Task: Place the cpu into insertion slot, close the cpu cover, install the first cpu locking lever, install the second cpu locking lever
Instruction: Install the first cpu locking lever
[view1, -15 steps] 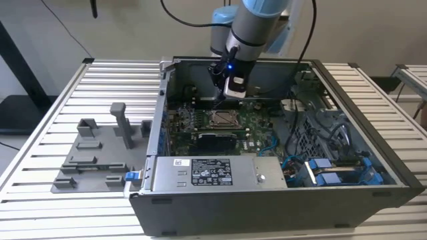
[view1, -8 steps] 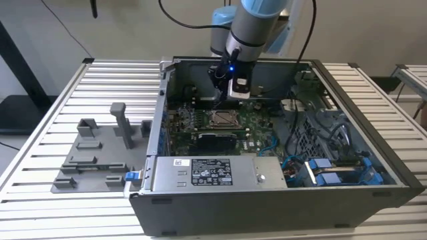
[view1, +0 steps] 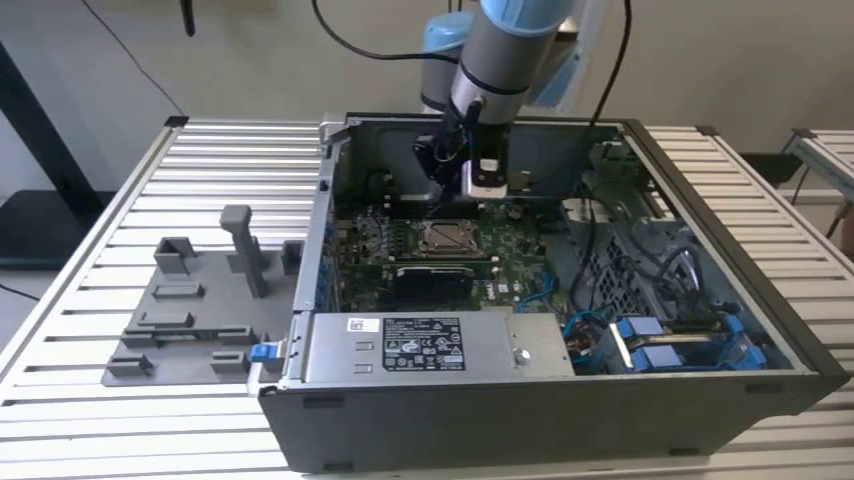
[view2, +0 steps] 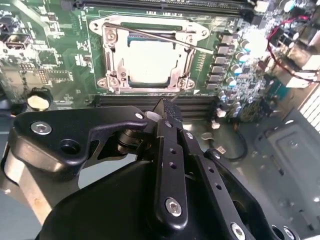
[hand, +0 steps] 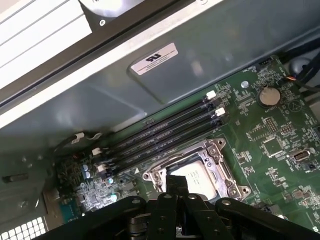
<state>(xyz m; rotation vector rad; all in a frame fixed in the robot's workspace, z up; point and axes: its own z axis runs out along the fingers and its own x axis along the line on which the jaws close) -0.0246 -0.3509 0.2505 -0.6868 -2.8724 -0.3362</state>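
one robot arm with pale blue joints (view1: 514, 25) reaches down into an open grey metal computer case (view1: 534, 420), which stands on a white slatted table (view1: 200, 180). its black gripper (view1: 483, 190) hangs above the green motherboard (view2: 50, 75), near the square, silver-rimmed insertion slot (view1: 447, 238) and clear of it. in both wrist views the two fingertips stand pressed together with nothing between them. the small square cpu with its silvery-tan metal top (view2: 150, 62) sits in the insertion slot. the thin silvery metal frame of the cpu cover (view2: 111, 55) lies flat over it, and the chip's top shows through the window. one thin metal locking lever (view2: 165, 39) runs at a slant across one edge of the cpu cover; whether it is hooked home cannot be told. four long black memory slots (hand: 160, 135) run just beside the insertion slot. on the table, at the exterior view's left of the case, lies a flat grey fixture plate with upright blocks (view1: 187, 320).
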